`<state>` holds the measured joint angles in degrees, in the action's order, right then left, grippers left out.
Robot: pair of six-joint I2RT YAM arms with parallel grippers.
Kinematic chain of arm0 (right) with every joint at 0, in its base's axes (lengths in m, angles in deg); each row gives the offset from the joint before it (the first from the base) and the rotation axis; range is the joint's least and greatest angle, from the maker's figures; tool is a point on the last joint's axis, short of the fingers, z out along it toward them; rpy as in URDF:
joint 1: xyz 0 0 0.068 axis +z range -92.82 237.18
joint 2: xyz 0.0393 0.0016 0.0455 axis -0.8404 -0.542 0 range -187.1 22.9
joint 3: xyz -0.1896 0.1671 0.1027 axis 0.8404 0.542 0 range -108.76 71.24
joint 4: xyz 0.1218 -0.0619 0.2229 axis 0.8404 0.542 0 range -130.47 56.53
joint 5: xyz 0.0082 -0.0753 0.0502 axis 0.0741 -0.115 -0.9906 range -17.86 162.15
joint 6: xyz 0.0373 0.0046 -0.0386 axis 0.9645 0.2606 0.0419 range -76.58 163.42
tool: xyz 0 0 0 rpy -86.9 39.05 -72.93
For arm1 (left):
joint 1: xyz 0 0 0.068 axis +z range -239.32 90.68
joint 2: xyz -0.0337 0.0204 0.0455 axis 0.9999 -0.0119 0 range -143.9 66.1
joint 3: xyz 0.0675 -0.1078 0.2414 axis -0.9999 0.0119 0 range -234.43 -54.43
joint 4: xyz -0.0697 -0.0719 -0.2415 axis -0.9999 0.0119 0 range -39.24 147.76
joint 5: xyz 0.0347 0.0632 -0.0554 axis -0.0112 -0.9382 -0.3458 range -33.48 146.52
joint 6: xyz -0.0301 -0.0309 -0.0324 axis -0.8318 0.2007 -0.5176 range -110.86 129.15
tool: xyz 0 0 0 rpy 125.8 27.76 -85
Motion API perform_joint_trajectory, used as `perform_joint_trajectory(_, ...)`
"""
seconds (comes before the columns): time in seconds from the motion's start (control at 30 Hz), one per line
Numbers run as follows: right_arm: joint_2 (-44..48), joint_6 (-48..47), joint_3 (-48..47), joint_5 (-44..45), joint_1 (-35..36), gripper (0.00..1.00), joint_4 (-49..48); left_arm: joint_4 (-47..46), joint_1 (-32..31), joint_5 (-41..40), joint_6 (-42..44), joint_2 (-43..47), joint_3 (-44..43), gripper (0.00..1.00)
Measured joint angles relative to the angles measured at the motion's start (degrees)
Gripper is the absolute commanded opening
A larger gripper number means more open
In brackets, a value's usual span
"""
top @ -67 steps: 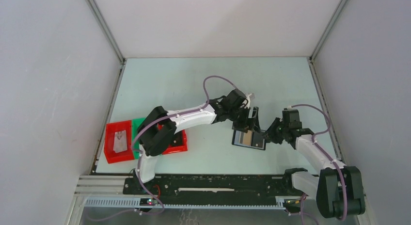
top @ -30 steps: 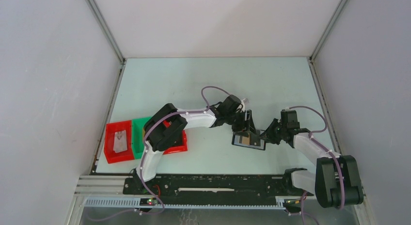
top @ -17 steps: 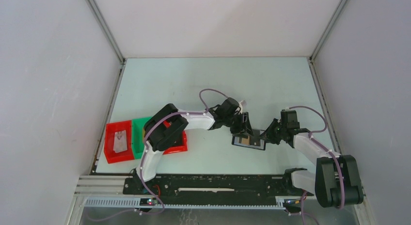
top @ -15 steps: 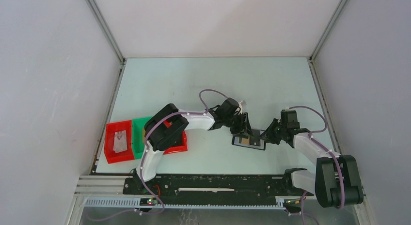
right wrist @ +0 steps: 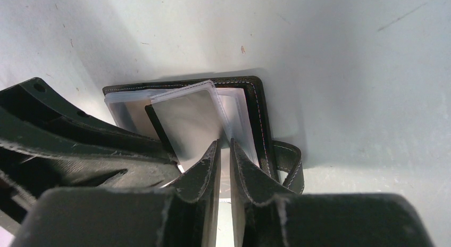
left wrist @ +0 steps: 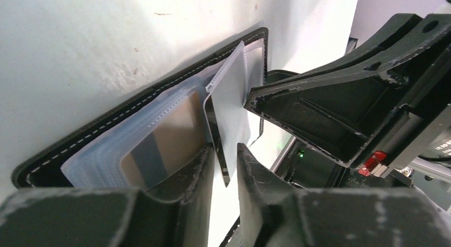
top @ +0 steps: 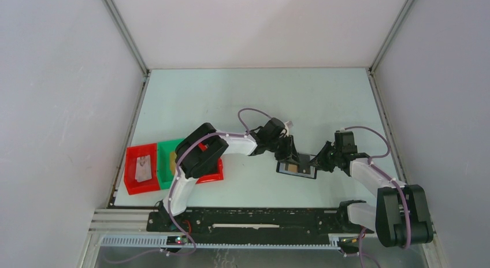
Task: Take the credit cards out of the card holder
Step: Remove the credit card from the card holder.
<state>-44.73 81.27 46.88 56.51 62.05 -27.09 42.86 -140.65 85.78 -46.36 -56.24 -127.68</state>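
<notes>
The black card holder (top: 296,168) lies open on the table between both arms, its clear sleeves (left wrist: 159,106) fanned up. A tan credit card (left wrist: 173,132) sits in a near sleeve. A pale grey credit card (left wrist: 232,111) with a dark edge stands raised, its lower corner between the fingers of my left gripper (left wrist: 226,163). Those jaws are narrow, and light still shows between the card and one finger. My right gripper (right wrist: 225,147) is shut on the edge of a clear sleeve (right wrist: 186,116), holding it up off the holder (right wrist: 259,106).
At the left edge stand a red tray (top: 132,174) holding a pale card (top: 142,167), a green tray (top: 166,171) and another red tray (top: 215,175) partly under my left arm. Side walls close in the table.
My left gripper has come down onto the holder and its jaws have narrowed round the raised card. The right gripper has kept its hold and hardly moved.
</notes>
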Motion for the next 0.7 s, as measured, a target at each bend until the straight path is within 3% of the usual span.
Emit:
perform_joint_trajectory(0.17,0.0,0.0,0.0,0.0,0.0,0.19,0.0,0.1,0.1,-0.1,-0.1,-0.6,0.0,0.00)
perform_joint_trajectory(0.7,-1.9,0.1,0.0,-1.7,0.6,0.17,-1.6,2.2,2.7,1.0,1.3,1.8,1.8,0.00)
